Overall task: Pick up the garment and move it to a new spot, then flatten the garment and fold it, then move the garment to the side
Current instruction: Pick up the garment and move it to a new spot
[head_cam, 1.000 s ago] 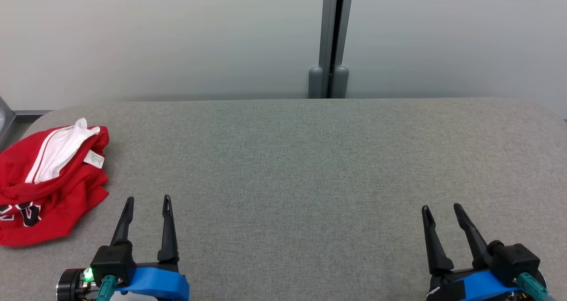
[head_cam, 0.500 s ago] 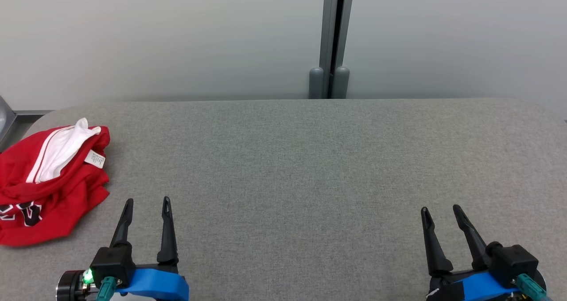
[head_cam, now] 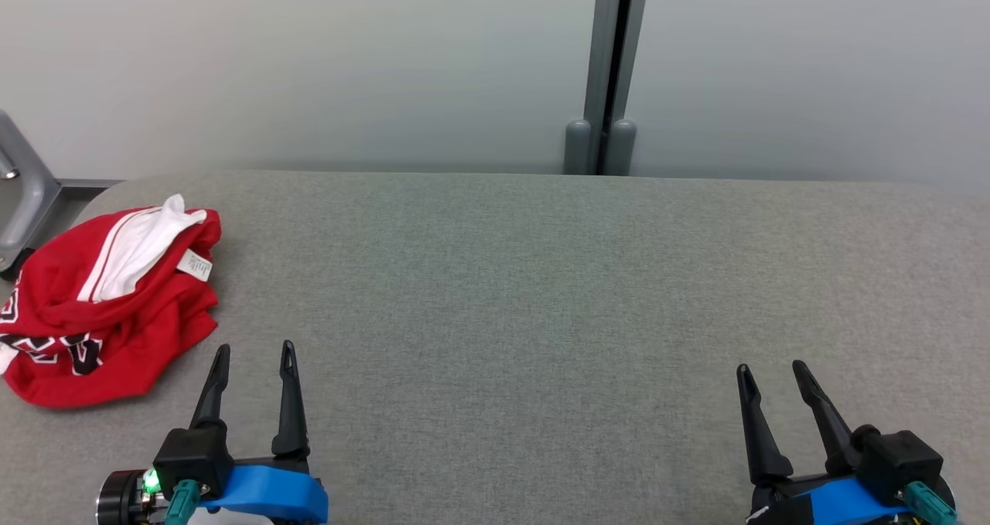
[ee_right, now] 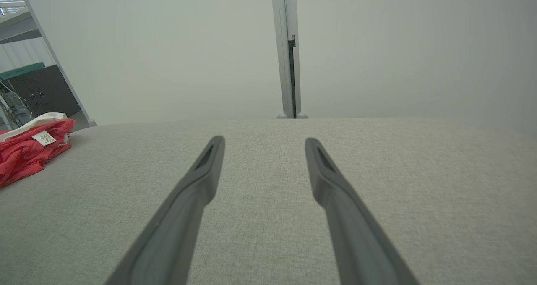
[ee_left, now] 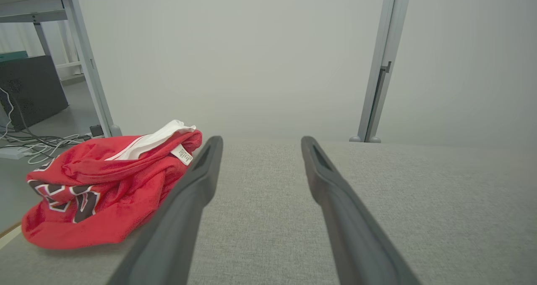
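A crumpled red garment (head_cam: 108,308) with white trim, a small white label and dark lettering lies in a heap at the far left end of the grey table (head_cam: 541,293). In the left wrist view the garment (ee_left: 105,188) sits just left of my fingers. My left gripper (head_cam: 255,349) hovers open near the table's front edge, a short way to the right of the heap and nearer than it, holding nothing. At the front right my right gripper (head_cam: 769,369) is open and empty too. The garment (ee_right: 29,150) shows far left in the right wrist view.
A pale wall with a grey vertical post (head_cam: 607,76) runs behind the table. A grey metal frame leg (head_cam: 23,192) stands off the table's left end. Cables and a dark box (ee_left: 29,92) lie on the floor to the left.
The camera has turned left, so the whole scene has shifted right in the head view. The garment has kept its place, but both grippers have swung slightly left with the camera.
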